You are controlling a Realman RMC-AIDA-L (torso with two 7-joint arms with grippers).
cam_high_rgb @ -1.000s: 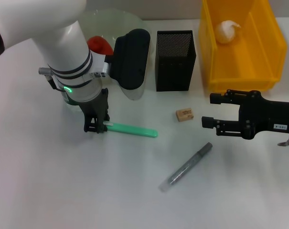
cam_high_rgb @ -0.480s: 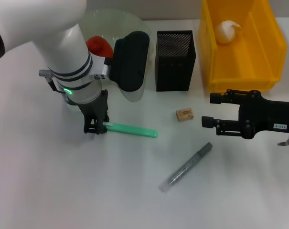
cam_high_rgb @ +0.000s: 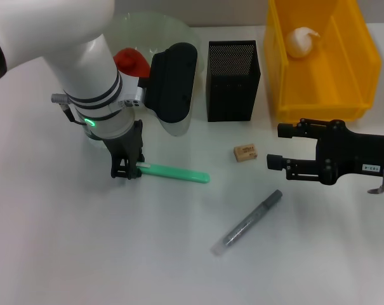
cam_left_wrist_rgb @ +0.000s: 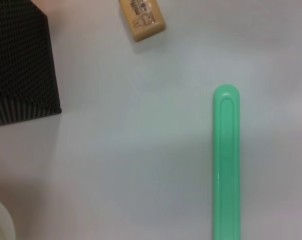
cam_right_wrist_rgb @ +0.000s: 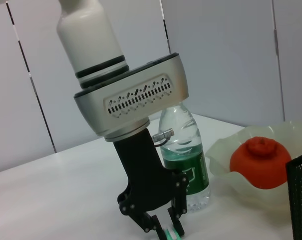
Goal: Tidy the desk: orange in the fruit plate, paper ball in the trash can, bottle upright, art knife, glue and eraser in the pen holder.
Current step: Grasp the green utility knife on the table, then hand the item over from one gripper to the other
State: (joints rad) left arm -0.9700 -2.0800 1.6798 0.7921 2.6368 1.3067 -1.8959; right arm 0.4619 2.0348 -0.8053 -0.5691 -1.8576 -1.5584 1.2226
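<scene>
Still, my left claw [cam_high_rgb: 127, 170] pinches the green knife [cam_high_rgb: 174, 173] unmoved; right-wrist view alone reveals the upright bottle [cam_right_wrist_rgb: 183, 159].

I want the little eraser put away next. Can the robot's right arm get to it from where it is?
Probably yes. The right gripper hangs open just beside the eraser, with only bare table between them. The marker lies nearer the robot, out of the way.

overhead head view, two close wrist views
</scene>
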